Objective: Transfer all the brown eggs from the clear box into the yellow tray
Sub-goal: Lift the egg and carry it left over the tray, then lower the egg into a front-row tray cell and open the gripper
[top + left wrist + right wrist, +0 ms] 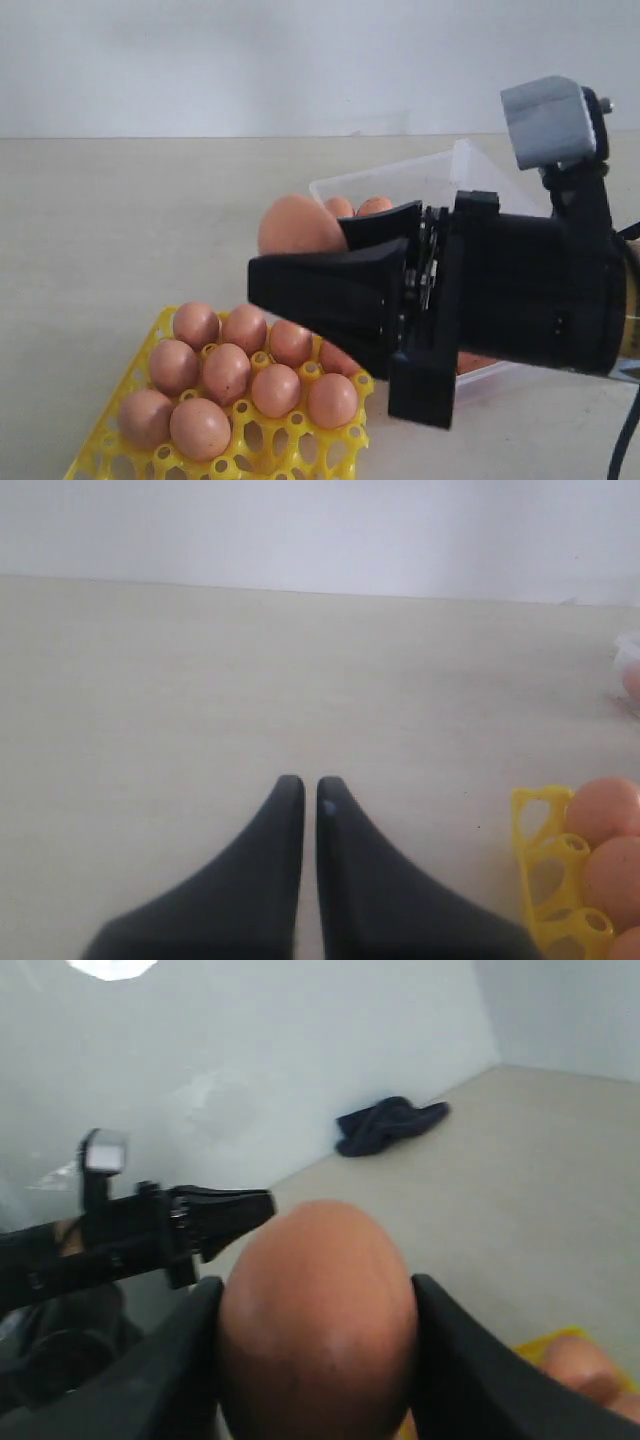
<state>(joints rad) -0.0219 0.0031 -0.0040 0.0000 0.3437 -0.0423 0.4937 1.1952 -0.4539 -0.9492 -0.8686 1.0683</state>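
My right gripper [298,250] is shut on one brown egg [298,224] and holds it in the air above the far side of the yellow tray [108,442]. In the right wrist view the held egg [318,1340] fills the gap between the two black fingers [190,1360]. Several brown eggs [227,370] sit in the tray's cells. The clear box [440,175] lies behind the right gripper, with two eggs [340,207] showing at its far left corner. My left gripper [302,785] is shut on nothing, well above the bare table beside the tray's edge [540,830].
The right arm's black body [530,290] hides most of the clear box. A dark cloth [390,1125] lies on the table by the far wall. The other arm [150,1225] shows in the right wrist view.
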